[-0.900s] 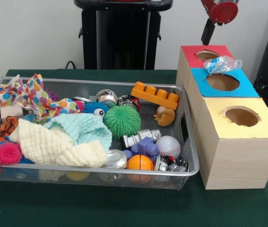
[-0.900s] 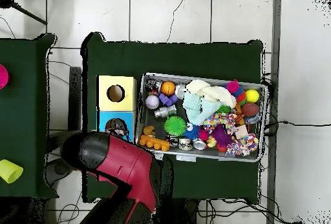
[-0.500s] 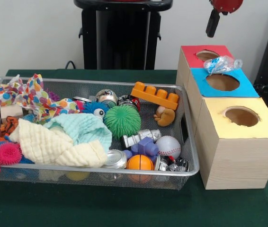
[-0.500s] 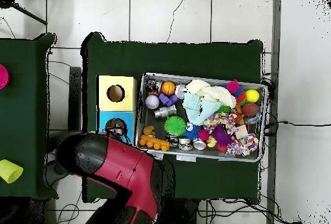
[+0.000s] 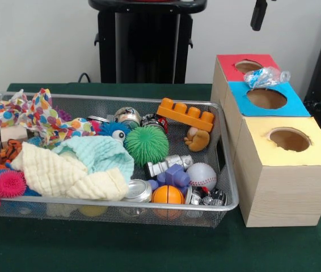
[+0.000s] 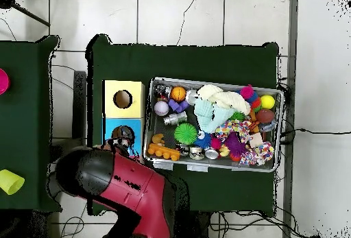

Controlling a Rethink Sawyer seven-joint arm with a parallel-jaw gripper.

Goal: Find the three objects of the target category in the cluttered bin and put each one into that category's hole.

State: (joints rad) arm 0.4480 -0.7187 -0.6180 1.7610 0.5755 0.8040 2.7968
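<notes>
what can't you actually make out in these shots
- Gripper: front view cuts it off at the top edge; overhead, the arm covers it, so open or shut is unknown.
- Red box: overhead, hidden under the arm.
- Bin contents under the cream cloth: covered in both views.
- Crumpled plastic item: too small to identify.

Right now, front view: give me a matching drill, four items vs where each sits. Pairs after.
Items:
1. green spiky ball
2. orange toy brick
3. crumpled clear plastic
4. small basketball

Places:
A. on the box tops, at the red-blue seam
B. against the bin's near rim
C. middle of the bin
D. by the bin's far rim, at the end next to the boxes

Pairs: 1-C, 2-D, 3-A, 4-B
</notes>
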